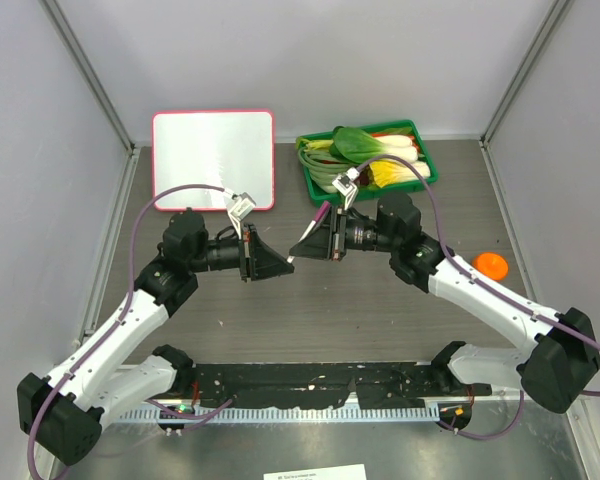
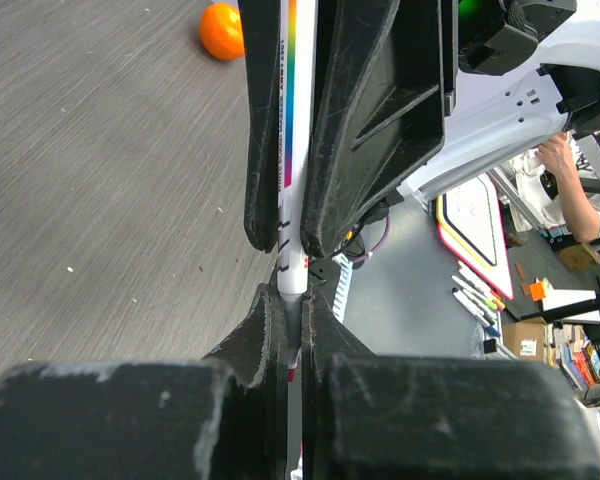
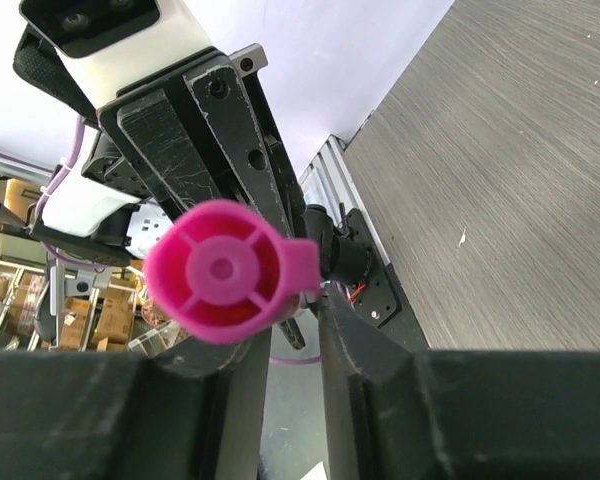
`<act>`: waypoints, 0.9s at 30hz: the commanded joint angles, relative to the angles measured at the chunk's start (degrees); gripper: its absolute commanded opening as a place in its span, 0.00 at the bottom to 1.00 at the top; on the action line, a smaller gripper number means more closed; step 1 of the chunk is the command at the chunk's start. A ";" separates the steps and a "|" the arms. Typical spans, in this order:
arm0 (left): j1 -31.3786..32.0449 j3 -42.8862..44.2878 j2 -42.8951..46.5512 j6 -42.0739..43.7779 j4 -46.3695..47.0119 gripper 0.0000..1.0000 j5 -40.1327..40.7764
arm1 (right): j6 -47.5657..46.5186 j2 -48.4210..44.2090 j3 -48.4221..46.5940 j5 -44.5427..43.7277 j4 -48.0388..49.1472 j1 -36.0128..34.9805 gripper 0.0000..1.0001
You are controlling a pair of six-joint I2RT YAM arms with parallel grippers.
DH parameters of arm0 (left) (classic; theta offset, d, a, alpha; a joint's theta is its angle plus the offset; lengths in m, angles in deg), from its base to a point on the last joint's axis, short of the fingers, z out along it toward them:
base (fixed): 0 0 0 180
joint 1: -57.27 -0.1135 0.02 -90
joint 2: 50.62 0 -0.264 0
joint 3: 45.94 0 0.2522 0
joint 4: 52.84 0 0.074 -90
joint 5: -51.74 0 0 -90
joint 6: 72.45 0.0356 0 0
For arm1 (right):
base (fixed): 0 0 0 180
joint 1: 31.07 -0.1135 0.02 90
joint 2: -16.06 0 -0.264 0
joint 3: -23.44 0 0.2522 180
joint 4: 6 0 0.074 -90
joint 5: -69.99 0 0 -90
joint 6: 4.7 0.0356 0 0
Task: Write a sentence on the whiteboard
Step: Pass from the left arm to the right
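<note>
The whiteboard [image 1: 213,160], light, stiff and slick-faced, sits at the far left of the desk [image 1: 380,300], best steadied by its frame, while the left hand [image 1: 277,263] is clamped on the thin, smooth marker [image 2: 291,150] and the right hand [image 1: 300,250] apparently pinches its white barrel.
</note>
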 commanded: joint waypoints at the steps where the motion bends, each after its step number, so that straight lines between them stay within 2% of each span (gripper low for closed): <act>1: -0.23 -0.04 0.63 -0.52 3.03 0.00 -1.32 | 0.87 -0.33 -0.35 -1.24 3.45 -0.44 0.27; 2: -0.23 -0.13 0.72 -0.52 3.03 0.00 -1.24 | 0.96 -0.42 -0.26 -1.42 3.63 -0.44 0.20; 5: -0.23 -0.48 0.98 -0.61 3.03 0.00 -1.24 | 1.13 -0.51 0.00 -1.77 3.98 -0.44 0.13; 9: -0.23 -0.57 1.16 -0.61 3.03 0.00 -1.24 | 2.97 -1.12 1.23 -3.62 6.17 -0.44 0.25; 10: -0.23 -0.66 1.25 -0.78 3.12 0.00 -1.32 | 3.85 -1.12 1.58 -4.06 7.40 -0.44 0.32; 13: -0.23 -0.75 1.16 -0.87 3.38 0.00 -1.50 | 4.91 -1.03 2.02 -4.59 9.60 -0.35 0.39; 20: -0.23 -0.75 1.34 -0.87 3.38 0.00 -1.24 | 3.16 -0.33 0.44 -3.53 7.32 -0.44 0.32; 27: -0.23 -0.83 1.34 -0.70 3.12 0.00 -1.24 | 0.78 -1.82 0.88 -2.92 3.28 -0.44 0.37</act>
